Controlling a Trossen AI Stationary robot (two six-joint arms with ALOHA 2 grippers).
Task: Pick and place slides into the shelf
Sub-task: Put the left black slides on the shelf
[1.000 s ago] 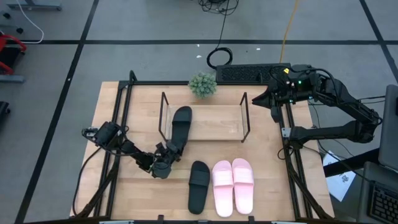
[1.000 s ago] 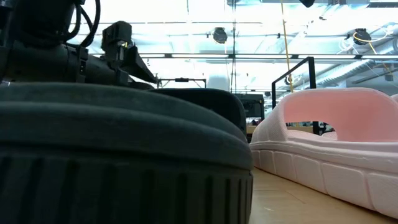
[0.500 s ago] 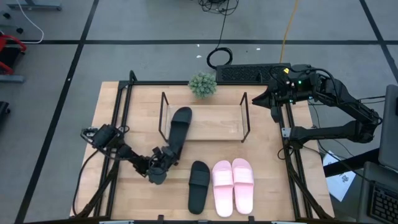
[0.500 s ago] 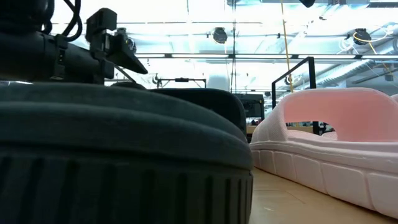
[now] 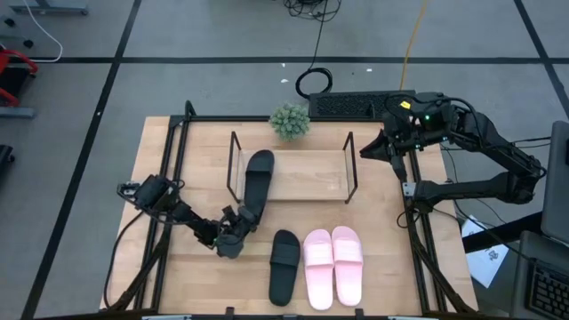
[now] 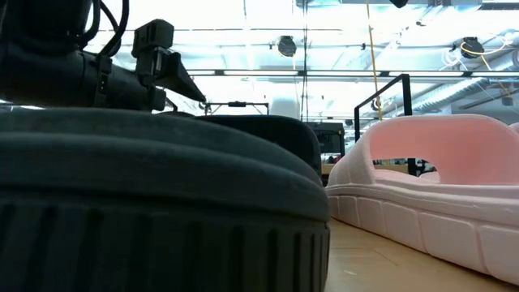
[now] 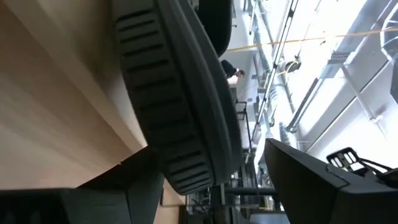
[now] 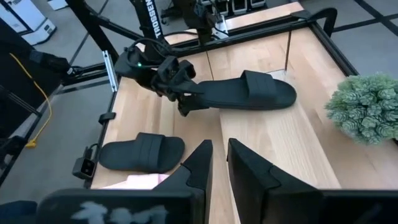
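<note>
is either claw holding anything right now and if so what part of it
The left claw is open at the heel end of a black slide whose toe end lies in the shelf. The right claw holds nothing.

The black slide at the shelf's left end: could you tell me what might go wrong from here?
The black slide lies partly on the shelf, its heel overhanging the front edge at the left gripper, so it could slip back off. It also sits beside the left wire frame and might snag there when pushed.
</note>
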